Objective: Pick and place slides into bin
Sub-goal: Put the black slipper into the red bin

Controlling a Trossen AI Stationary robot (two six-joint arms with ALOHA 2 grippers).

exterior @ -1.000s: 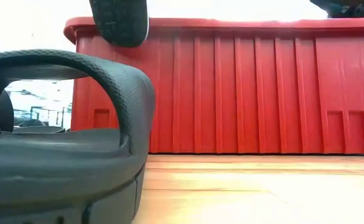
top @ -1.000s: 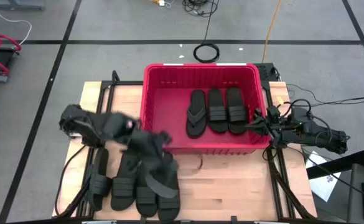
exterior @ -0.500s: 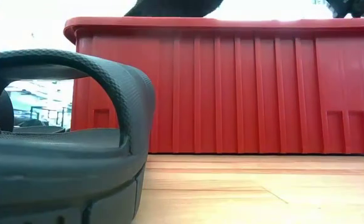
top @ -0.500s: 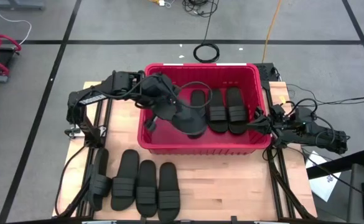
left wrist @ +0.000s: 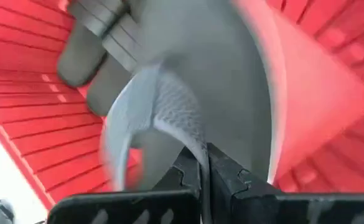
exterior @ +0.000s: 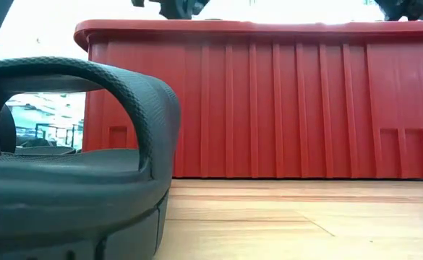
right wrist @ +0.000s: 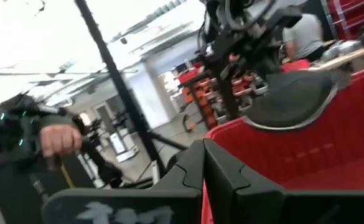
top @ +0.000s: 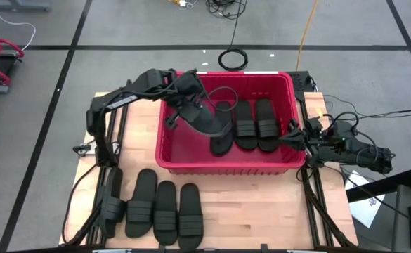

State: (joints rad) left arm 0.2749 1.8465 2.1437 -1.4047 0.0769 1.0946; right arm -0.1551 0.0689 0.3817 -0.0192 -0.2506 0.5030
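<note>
My left gripper [top: 191, 105] reaches over the red bin [top: 164, 158] and is shut on a black thong-style slide [top: 212, 125], which hangs over the bin's inside. The right wrist view also shows this slide [right wrist: 287, 99] above the bin's rim. Three slides lie flat on the bin's floor: a thong one [top: 223, 109], partly hidden, and two ribbed-strap ones [top: 245, 128] [top: 265, 125]. Several slides [top: 165, 211] lie soles down on the table's near left. My right gripper [top: 291, 138] is shut and empty at the bin's right wall. My left gripper pinches the slide's thin textured thong strap [left wrist: 191, 140] between its two fingers, on one side band of the strap. The fingers come from above, slanting down from the table's left. The slide hangs tilted below them, clear of the bin's floor and rim.
The bin stands at the table's far middle; its near wall [exterior: 269, 101] fills the low view behind a slide [exterior: 66, 166] lying close to that camera. Bare wood [top: 261, 211] lies at the table's near right. Cables and a person show beyond the table.
My left gripper has carried the thong slide up from over the slides at the table's near left, toward the far and right edges, over the bin's near wall and above its inside. The slide has stayed lifted clear, hanging from its strap.
</note>
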